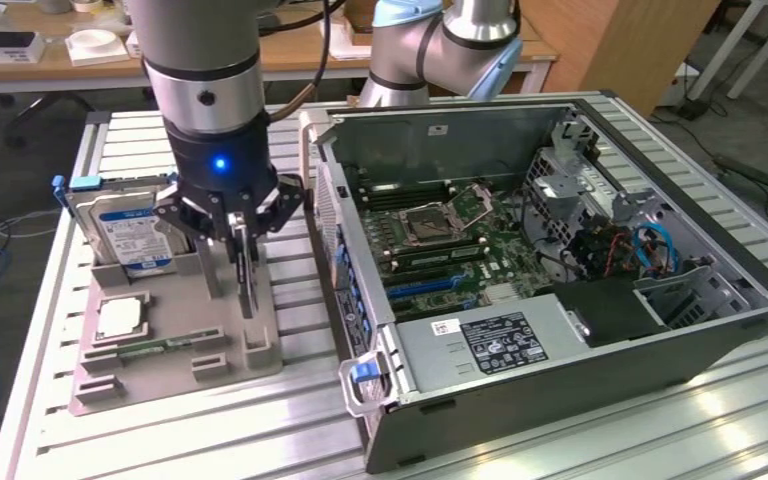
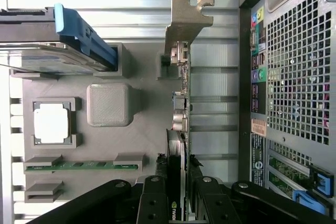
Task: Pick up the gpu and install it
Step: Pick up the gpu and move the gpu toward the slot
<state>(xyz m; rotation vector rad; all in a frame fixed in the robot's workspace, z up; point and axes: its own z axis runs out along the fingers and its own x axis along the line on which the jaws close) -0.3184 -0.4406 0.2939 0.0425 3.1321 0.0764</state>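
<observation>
gripper (image 1: 240,238) clenched on the gpu (image 2: 181,111); it hangs on edge above the gray holder (image 2: 149,129), on the exterior view's left of the case (image 1: 451,135), offering both flat faces.

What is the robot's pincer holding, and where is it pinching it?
The thin dark green-black circuit card with a silver bracket, pinched by the pincer across its upper edge, away from the bracket, while hanging above the grey holder.
</observation>
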